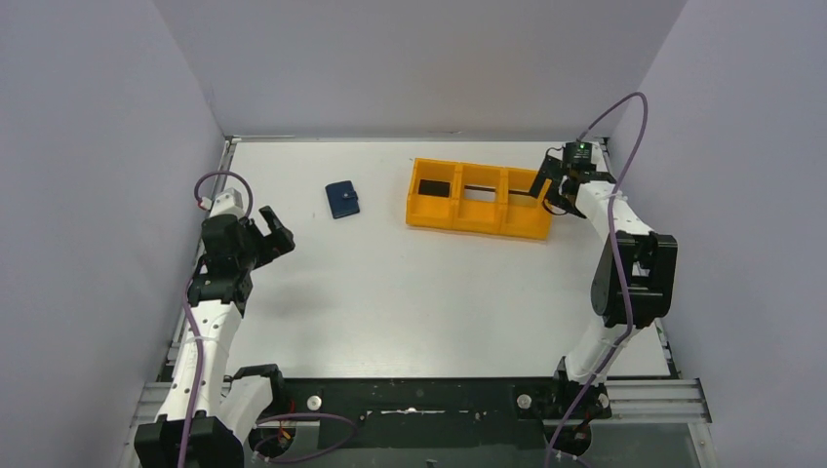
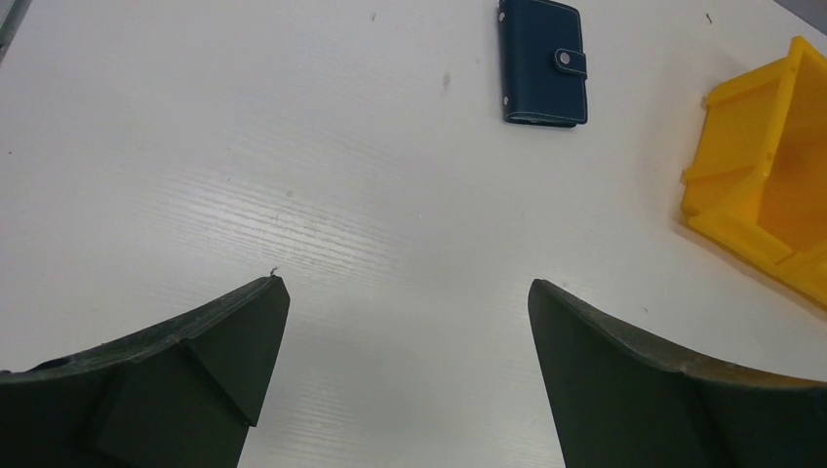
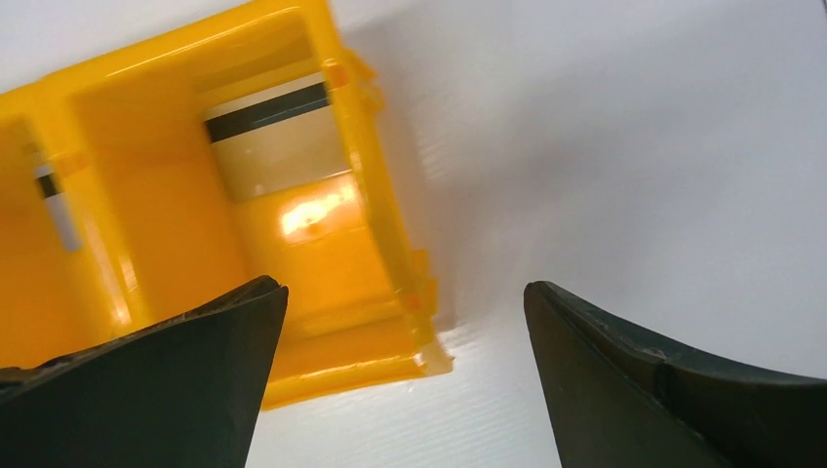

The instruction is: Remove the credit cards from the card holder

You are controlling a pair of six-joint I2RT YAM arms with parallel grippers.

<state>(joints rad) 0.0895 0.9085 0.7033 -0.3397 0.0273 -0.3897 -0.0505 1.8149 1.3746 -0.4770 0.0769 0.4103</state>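
The card holder (image 1: 341, 199) is a small navy wallet lying shut on the white table, its snap tab fastened; in the left wrist view the card holder (image 2: 544, 60) lies far ahead and to the right. My left gripper (image 1: 276, 232) hovers open and empty to the left of and nearer than it, and the left gripper (image 2: 406, 285) has only bare table between its fingers. A beige credit card (image 3: 278, 136) with a black stripe lies in the orange tray's end compartment. A second card (image 3: 54, 210) shows partly in the neighbouring compartment. My right gripper (image 1: 551, 190) is open and empty at the tray's right end; the right gripper (image 3: 405, 286) straddles its corner.
The orange three-compartment tray (image 1: 429, 220) stands at the back centre-right, also seen as the tray (image 2: 741, 229) in the left wrist view. Grey walls close in the table on the left, back and right. A purple cable (image 1: 624, 107) loops above the right arm.
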